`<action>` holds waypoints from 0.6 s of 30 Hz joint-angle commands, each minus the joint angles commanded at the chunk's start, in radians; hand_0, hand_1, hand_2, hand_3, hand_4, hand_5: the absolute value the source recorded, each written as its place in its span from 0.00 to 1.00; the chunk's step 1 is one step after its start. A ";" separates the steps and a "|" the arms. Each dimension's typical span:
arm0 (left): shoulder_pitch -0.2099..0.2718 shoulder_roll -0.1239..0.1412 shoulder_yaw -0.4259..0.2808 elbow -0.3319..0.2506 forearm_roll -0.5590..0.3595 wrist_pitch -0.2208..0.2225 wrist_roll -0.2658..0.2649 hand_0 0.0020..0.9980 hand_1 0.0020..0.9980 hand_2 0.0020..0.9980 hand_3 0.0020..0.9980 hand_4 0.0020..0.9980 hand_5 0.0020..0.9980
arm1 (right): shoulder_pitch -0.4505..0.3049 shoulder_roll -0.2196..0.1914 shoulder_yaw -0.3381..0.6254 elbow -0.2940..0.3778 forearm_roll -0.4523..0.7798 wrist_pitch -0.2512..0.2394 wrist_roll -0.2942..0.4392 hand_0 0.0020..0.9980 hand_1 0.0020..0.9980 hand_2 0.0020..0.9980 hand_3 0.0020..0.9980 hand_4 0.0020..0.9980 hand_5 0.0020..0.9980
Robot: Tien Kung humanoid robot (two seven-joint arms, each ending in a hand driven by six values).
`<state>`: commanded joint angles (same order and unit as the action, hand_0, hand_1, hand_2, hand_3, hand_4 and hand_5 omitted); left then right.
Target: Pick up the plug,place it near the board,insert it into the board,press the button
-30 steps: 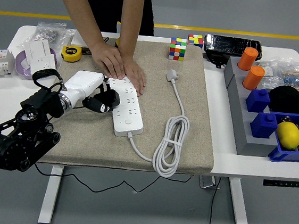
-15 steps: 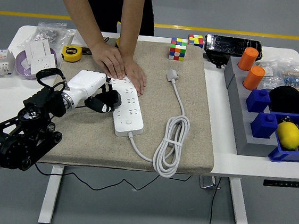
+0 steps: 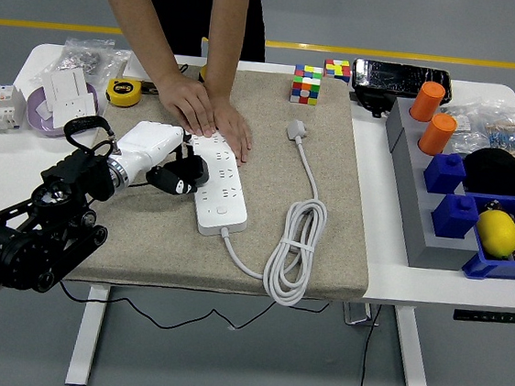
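Observation:
A white power strip [image 3: 216, 181] lies on the beige mat [image 3: 262, 240], its white cord coiled at the right [image 3: 293, 252] and ending in a white plug [image 3: 296, 130]. A person's two hands [image 3: 206, 114] press flat on the strip's far end. My left hand [image 3: 178, 175], white-backed with black fingers, is curled against the strip's left edge around a small dark plug that is mostly hidden. The right hand is out of view.
A yellow tape measure [image 3: 123, 92], white switch parts [image 3: 0, 103] and bags lie at the left. Two colour cubes [image 3: 307, 83] stand at the mat's far edge. At the right are blue bins [image 3: 499, 264], orange cylinders [image 3: 431, 119] and a lemon [image 3: 497, 232].
My left hand has edged slightly up and right toward the strip's left edge. The person's hands and the strip have stayed put.

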<state>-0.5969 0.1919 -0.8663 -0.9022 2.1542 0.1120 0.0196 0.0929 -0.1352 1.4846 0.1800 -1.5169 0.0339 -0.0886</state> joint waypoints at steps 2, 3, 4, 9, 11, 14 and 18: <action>0.000 0.000 0.000 0.000 -0.001 -0.002 0.000 0.70 0.75 0.61 0.52 0.74 0.12 | 0.000 0.000 0.001 0.000 -0.001 0.000 0.000 0.85 0.76 0.75 0.79 1.00 0.90; 0.000 0.000 -0.001 0.000 -0.001 -0.003 0.000 0.70 0.75 0.61 0.52 0.74 0.12 | 0.000 0.000 0.003 0.000 -0.002 0.001 0.001 0.85 0.76 0.75 0.79 1.00 0.90; 0.001 0.001 -0.001 0.001 -0.001 -0.004 0.000 0.70 0.75 0.61 0.52 0.74 0.12 | 0.000 0.000 0.005 0.000 -0.005 0.000 0.001 0.85 0.76 0.75 0.79 1.00 0.90; 0.001 0.002 0.000 0.000 0.000 -0.010 0.002 0.75 0.84 0.77 0.63 0.79 0.14 | 0.000 0.000 0.010 0.000 -0.009 -0.001 0.002 0.85 0.77 0.75 0.79 1.00 0.91; 0.002 0.002 0.000 -0.002 0.000 -0.011 0.003 0.75 0.84 0.77 0.63 0.79 0.14 | -0.001 0.000 0.009 0.000 -0.010 0.000 0.001 0.85 0.77 0.75 0.79 1.00 0.91; 0.003 0.003 0.000 -0.003 0.000 -0.014 0.004 0.77 0.87 0.81 0.77 0.82 0.15 | -0.002 0.000 0.009 0.000 -0.010 0.001 0.001 0.85 0.76 0.75 0.79 1.00 0.91; 0.004 0.003 0.001 -0.004 -0.001 -0.016 0.004 0.78 0.88 0.82 0.82 0.84 0.16 | -0.002 0.000 0.009 0.000 -0.011 0.001 0.001 0.85 0.77 0.75 0.79 1.00 0.91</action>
<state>-0.5929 0.1952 -0.8653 -0.9066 2.1529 0.0958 0.0238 0.0911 -0.1355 1.4931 0.1800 -1.5277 0.0348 -0.0876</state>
